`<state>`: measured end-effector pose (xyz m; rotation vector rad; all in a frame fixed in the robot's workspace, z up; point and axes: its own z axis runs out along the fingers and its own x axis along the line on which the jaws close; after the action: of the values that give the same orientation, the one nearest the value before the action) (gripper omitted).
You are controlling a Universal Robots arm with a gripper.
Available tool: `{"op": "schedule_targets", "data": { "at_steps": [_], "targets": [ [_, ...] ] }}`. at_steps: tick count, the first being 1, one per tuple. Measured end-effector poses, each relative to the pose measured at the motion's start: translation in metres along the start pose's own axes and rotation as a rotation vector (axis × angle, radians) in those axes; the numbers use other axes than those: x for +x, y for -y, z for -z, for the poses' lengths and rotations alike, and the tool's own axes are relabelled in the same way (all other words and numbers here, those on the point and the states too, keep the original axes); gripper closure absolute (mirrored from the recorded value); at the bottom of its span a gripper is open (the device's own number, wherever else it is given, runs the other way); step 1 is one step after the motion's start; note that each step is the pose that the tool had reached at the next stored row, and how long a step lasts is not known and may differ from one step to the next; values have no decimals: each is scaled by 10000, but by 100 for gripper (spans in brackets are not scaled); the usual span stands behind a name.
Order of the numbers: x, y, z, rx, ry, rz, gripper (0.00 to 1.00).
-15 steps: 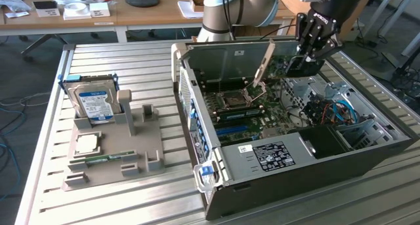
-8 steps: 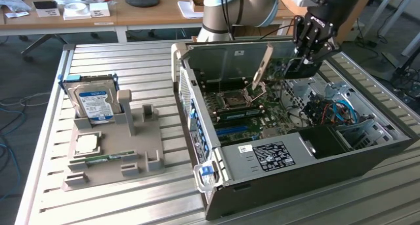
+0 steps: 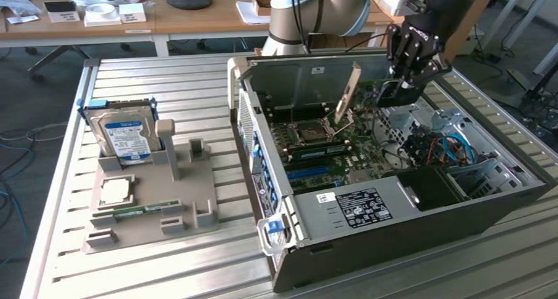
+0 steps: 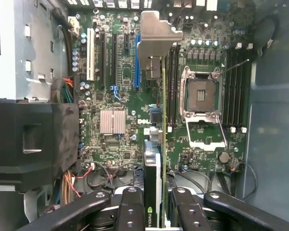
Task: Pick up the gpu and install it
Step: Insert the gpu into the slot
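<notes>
The gpu (image 4: 162, 144) is seen edge-on in the wrist view, a thin card with its silver end bracket (image 4: 156, 33) at the far end. My gripper (image 4: 156, 197) is shut on its near end, with a black finger (image 4: 132, 202) on each side. In the exterior view the gripper (image 3: 406, 83) holds the gpu (image 3: 351, 90) inside the open computer case (image 3: 488, 214), above the motherboard (image 3: 349, 158). The card hangs over the board between the blue slot (image 4: 136, 62) and the memory slots (image 4: 173, 86). I cannot tell whether its edge touches the board.
The CPU socket (image 4: 202, 96) lies open beside the card, with a black fan housing (image 4: 33, 139) and cables (image 4: 72, 185) on the other side. On the exterior view's left, a grey fixture (image 3: 148, 207) carries a blue-labelled hard drive (image 3: 127, 132), a processor (image 3: 117, 189) and a memory stick (image 3: 140, 212).
</notes>
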<state>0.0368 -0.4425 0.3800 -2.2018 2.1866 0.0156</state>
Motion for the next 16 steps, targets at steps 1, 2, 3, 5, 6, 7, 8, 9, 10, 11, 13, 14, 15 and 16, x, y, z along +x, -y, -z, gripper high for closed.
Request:
{"op": "schedule_targets", "data": {
  "at_steps": [1,2,3,5,6,7,8,9,10,11,13,14,15,16],
  "targets": [
    [0,-9,-5,34,0,9,73],
    [0,-13,-6,36,1,9,73],
    [0,-16,-7,36,0,4,73],
    [0,-28,-13,41,0,-126,73],
    [-1,-32,-15,45,-4,-241,73],
    [0,-36,-18,49,-8,-375,73],
    [0,-42,-21,53,-10,-491,73],
    [0,-53,-23,54,-11,-533,73],
    [0,-65,-25,55,-12,-555,73],
    [1,-77,-26,57,-12,-569,73],
    [8,-93,-27,57,-11,-570,73],
    [14,-102,-27,56,-11,-570,73],
    [21,-114,-27,57,-11,-570,73],
    [27,-130,-26,58,-11,-569,73]
  ]
}}
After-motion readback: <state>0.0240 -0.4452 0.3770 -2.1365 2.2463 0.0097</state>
